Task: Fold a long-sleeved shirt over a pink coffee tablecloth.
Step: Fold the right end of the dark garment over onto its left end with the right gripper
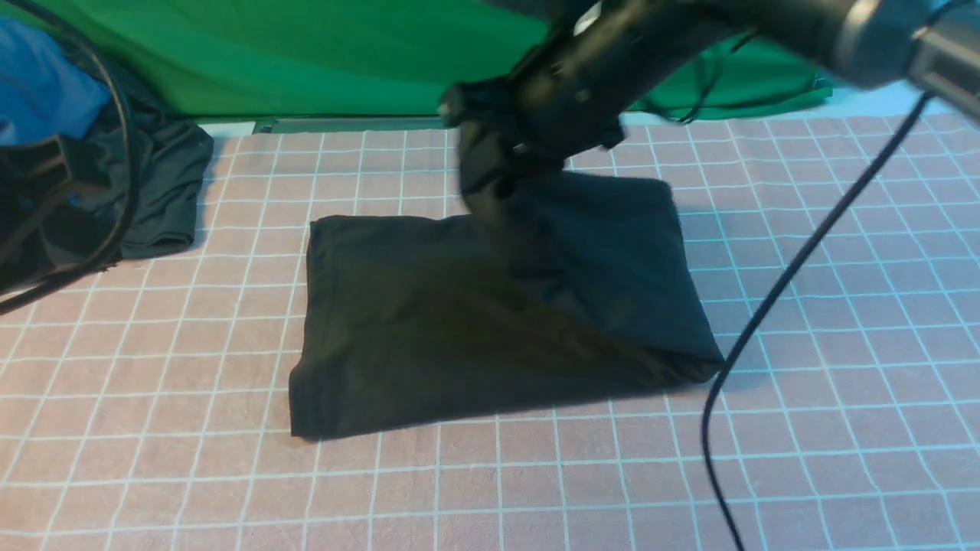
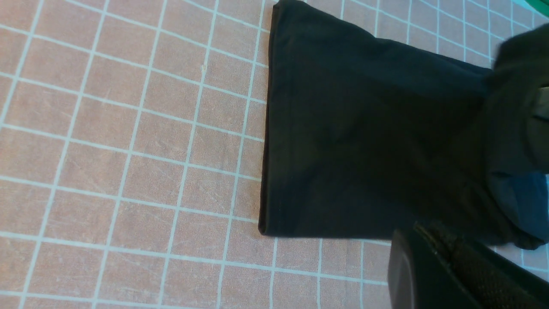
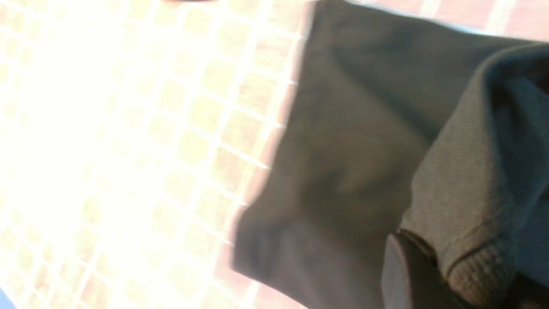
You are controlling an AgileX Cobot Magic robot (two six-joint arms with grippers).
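Observation:
The black long-sleeved shirt (image 1: 429, 321) lies folded into a rough rectangle in the middle of the pink coffee tablecloth (image 1: 230, 474); its print is hidden. My right gripper (image 1: 490, 153) hangs above the shirt's far edge, shut on a bunched part of the shirt that it holds lifted off the cloth. The right wrist view shows a ribbed cuff (image 3: 472, 274) pressed against one of its fingers (image 3: 407, 274). My left gripper (image 1: 46, 184) is at the far left, away from the shirt. Its one visible finger (image 2: 429, 266) holds nothing, and the shirt's hem (image 2: 268, 171) lies beyond it.
A smaller dark grey garment (image 1: 164, 184) and a blue garment (image 1: 38, 84) lie at the back left. A plain green cloth (image 1: 306, 53) hangs along the back. A black cable (image 1: 788, 283) droops from the right arm across the cloth's right side.

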